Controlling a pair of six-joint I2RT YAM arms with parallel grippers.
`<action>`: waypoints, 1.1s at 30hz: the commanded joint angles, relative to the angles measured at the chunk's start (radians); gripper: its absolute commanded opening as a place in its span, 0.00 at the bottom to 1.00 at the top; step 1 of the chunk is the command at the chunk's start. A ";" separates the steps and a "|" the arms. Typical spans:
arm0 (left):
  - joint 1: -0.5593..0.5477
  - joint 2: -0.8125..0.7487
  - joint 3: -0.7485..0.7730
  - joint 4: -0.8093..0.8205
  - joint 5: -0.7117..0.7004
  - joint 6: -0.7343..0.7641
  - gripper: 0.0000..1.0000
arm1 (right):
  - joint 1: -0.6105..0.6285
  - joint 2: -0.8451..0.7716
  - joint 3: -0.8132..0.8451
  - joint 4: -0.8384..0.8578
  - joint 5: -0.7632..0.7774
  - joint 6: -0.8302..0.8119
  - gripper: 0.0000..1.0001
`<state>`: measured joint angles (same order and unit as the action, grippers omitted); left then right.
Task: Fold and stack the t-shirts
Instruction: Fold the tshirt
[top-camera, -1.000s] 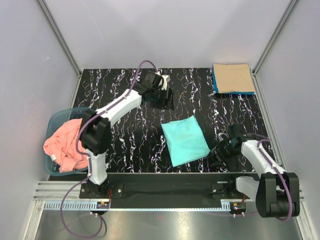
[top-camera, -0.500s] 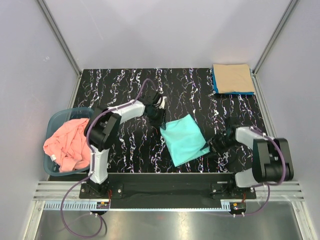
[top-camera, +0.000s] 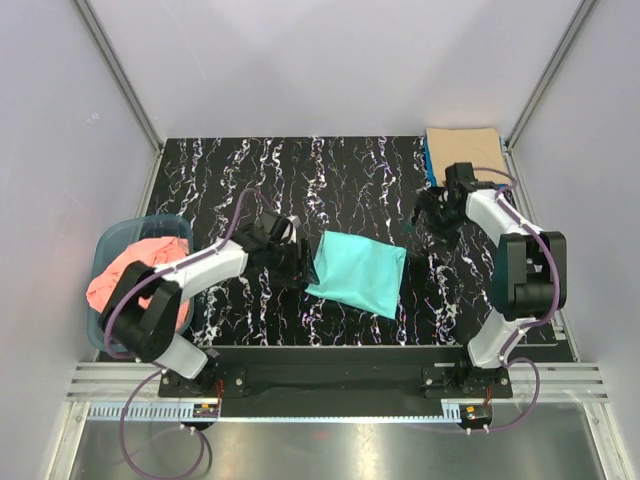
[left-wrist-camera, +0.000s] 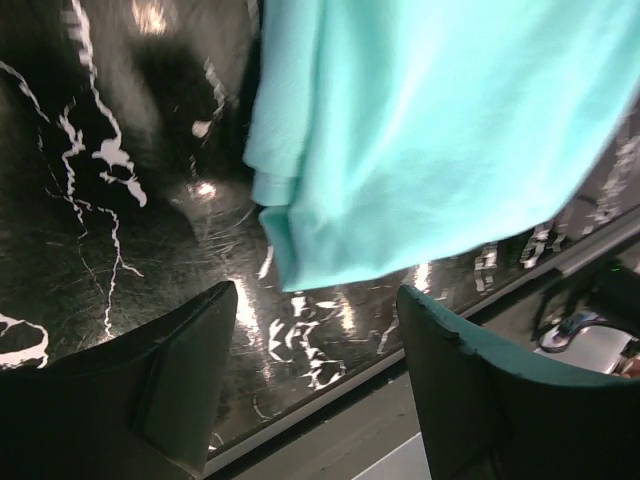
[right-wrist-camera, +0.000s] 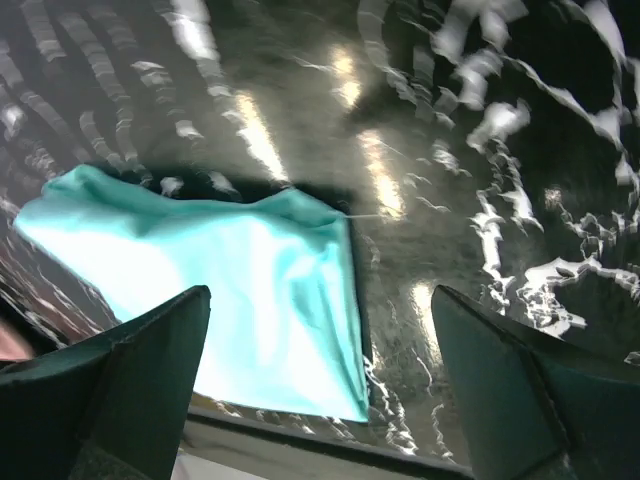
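A folded turquoise-green cloth t-shirt (top-camera: 357, 272) lies mid-table on the black marbled tabletop (top-camera: 220, 180); the left gripper (left-wrist-camera: 315, 300), fingers spread and empty, sits just beside its left edge; the right gripper (right-wrist-camera: 320, 300), fingers wide apart and empty, is near the folded tan-beige t-shirt (top-camera: 472, 145) in the far right corner.

The left arm (top-camera: 205, 268) and the right arm (top-camera: 497, 215) share one build: smooth white links set between bulky black joint housings. A thin purple cable (top-camera: 238, 206) runs along each arm and loops out near its base. Both arms are bolted to a black mounting bar (top-camera: 330, 378) with a ribbed metal rail in front. The left tool (left-wrist-camera: 315, 295) and the right tool (right-wrist-camera: 320, 295) have broad, black fingers (left-wrist-camera: 165, 385) with blunt, tapered tips.
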<state>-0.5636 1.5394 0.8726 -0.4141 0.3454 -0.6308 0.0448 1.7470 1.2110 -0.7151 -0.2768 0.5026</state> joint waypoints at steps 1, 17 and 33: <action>0.002 -0.071 0.026 0.047 -0.033 -0.003 0.70 | 0.072 -0.026 0.160 -0.067 0.053 -0.231 1.00; 0.031 0.024 0.000 0.225 0.007 -0.014 0.61 | 0.326 0.494 0.746 -0.023 -0.409 -0.445 0.66; 0.031 0.183 0.040 0.307 0.084 0.036 0.51 | 0.380 0.575 0.768 -0.113 -0.447 -0.524 0.60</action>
<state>-0.5335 1.7184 0.9031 -0.1699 0.4007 -0.6071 0.4183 2.3074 1.9373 -0.8093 -0.6746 -0.0013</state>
